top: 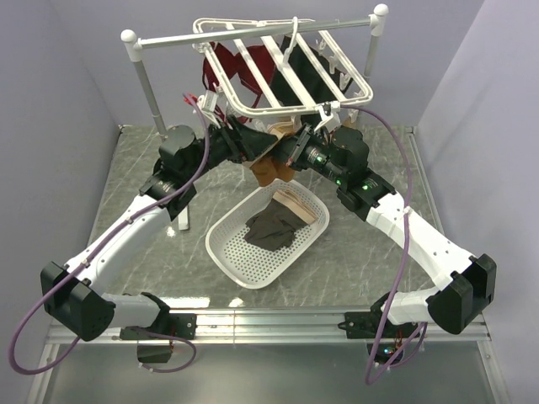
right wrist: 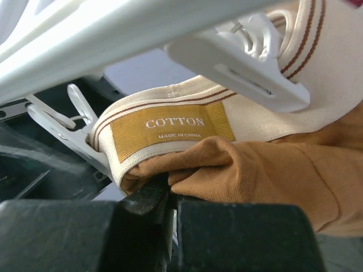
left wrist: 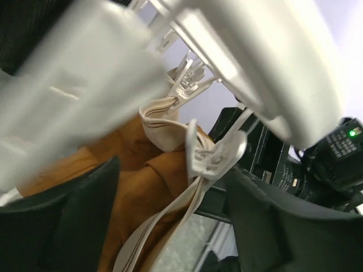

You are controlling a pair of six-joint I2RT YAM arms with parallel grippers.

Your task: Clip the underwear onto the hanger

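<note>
The white hanger [top: 278, 67] hangs from the rail at the back. The rust-brown underwear [top: 271, 168] hangs just below its near edge, between both grippers. In the left wrist view a white clip [left wrist: 218, 154] bites the pale waistband [left wrist: 164, 127], and a second clip [left wrist: 184, 85] sits above it. My left gripper [left wrist: 170, 226] is open, its fingers [left wrist: 62, 221] wide on either side of the cloth. My right gripper [right wrist: 173, 198] is shut on a fold of the underwear [right wrist: 255, 170] under the COTTON label [right wrist: 170, 127]. A clip [right wrist: 244, 73] holds the waistband at the upper right.
A white perforated basket [top: 223, 252] lies on the table in front, holding a dark grey garment [top: 271, 227] and a pale striped piece [top: 299, 204]. A dark red garment [top: 240, 71] and a black one [top: 316, 71] hang on the hanger. The grey rail [top: 253, 32] stands on white posts.
</note>
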